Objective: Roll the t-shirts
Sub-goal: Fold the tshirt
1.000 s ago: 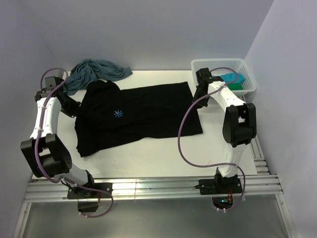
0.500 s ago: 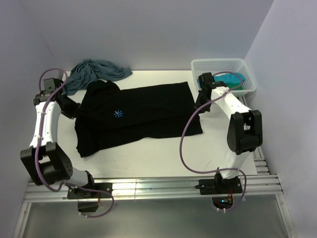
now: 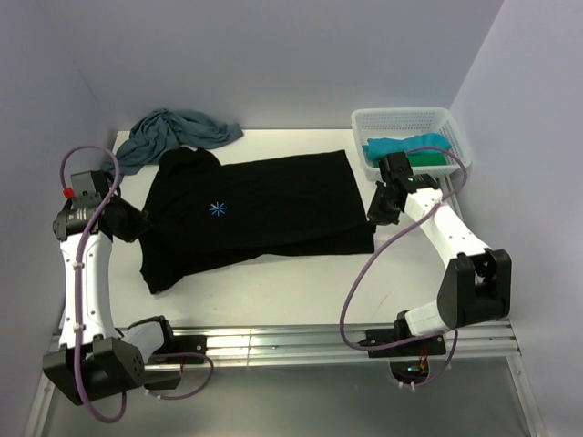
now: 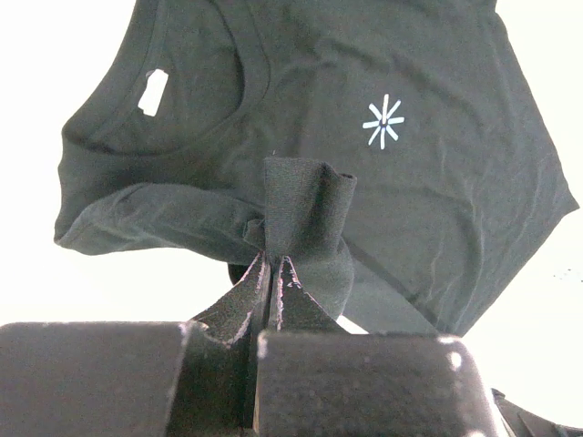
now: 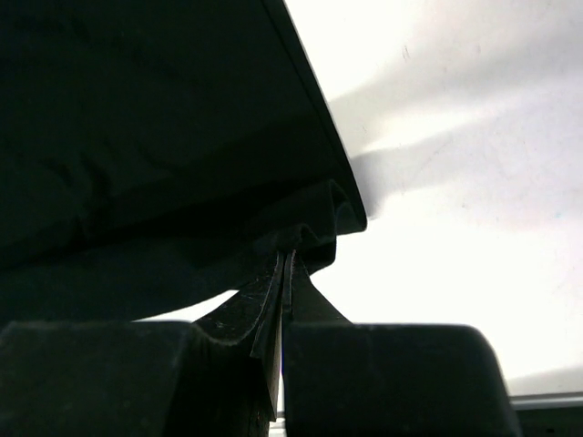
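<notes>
the black t-shirt (image 3: 264, 205) lies spread on the desk (image 3: 273, 287), soft, light and floppy by the look of it, the left fingers (image 4: 276, 278) pinched shut on its sleeve fold, the right fingers (image 5: 281, 282) on its hem corner, sensible holds for limp cloth.

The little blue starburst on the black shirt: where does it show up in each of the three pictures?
Top external: the starburst print sits left of centre, on the black t-shirt.
Left wrist: the print is right of centre, in the upper part.
Right wrist: not in it; only the shirt's dark edge shows.
Shared landmark: the black t-shirt, visible in all three.
</notes>
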`<action>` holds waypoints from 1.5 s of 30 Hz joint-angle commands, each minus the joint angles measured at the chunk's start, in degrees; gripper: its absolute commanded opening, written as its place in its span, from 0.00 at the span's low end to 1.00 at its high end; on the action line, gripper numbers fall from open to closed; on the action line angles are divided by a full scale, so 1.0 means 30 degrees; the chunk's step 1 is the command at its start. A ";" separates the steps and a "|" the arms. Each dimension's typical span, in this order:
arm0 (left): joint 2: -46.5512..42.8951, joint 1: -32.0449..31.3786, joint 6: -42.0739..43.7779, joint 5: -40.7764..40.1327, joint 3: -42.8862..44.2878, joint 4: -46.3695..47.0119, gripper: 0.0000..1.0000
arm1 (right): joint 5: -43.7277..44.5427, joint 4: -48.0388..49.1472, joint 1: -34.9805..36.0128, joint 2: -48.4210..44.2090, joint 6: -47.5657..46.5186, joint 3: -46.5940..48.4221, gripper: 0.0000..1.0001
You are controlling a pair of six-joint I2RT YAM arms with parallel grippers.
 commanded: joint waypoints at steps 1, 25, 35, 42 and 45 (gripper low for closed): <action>-0.1178 -0.0073 -0.0155 0.0276 -0.0086 -0.0724 0.00 | 0.0293 0.0018 -0.0149 -0.1436 -0.0317 -0.0504 0.00; -0.4466 -0.0102 -0.0127 0.0452 -0.0234 -0.3512 0.00 | 0.0322 -0.0951 -0.0149 -0.4459 -0.0581 -0.1941 0.00; -0.1098 -0.0102 0.0226 0.0655 0.1144 -0.1668 0.00 | 0.0352 -0.0570 -0.0178 -0.1385 -0.0552 0.0282 0.00; 0.1566 -0.0073 0.0548 0.1153 0.1583 -0.0729 0.00 | 0.0205 -0.0306 -0.0178 0.1221 -0.0318 0.1838 0.00; 0.2446 -0.0102 0.0607 0.1184 0.1729 -0.0377 0.00 | 0.0234 -0.0306 -0.0178 0.2013 -0.0317 0.2453 0.00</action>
